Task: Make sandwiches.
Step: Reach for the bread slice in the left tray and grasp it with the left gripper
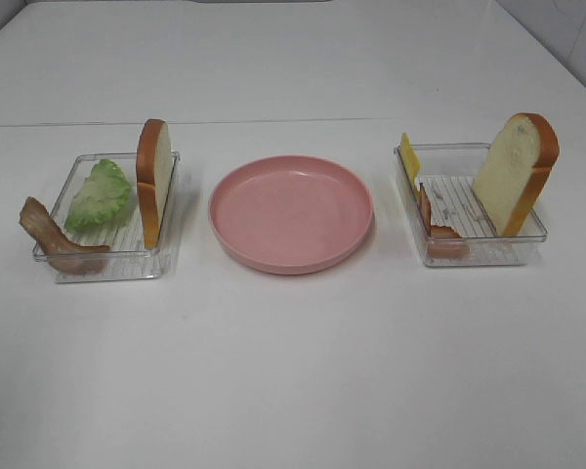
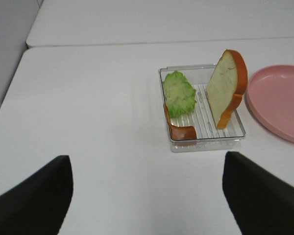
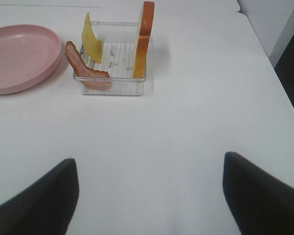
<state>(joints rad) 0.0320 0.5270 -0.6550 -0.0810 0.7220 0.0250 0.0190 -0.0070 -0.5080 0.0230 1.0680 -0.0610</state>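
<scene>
No sandwich is stacked; the parts lie in two clear trays. The left tray [image 1: 117,264] holds an upright bread slice [image 1: 153,181], a lettuce leaf [image 1: 99,195] and a bacon strip [image 1: 49,234]. The right tray [image 1: 479,252] holds a leaning bread slice [image 1: 515,173], a yellow cheese slice [image 1: 409,158] and bacon [image 1: 436,220]. My left gripper [image 2: 147,205] is open, well short of its tray [image 2: 206,144] above bare table. My right gripper [image 3: 149,200] is also open, away from its tray [image 3: 110,88]. Neither gripper shows in the high view.
A round pink plate [image 1: 291,212] sits between the trays with nothing on it. The white table [image 1: 293,371] stretches wide in front of the trays. A seam runs across the table behind them.
</scene>
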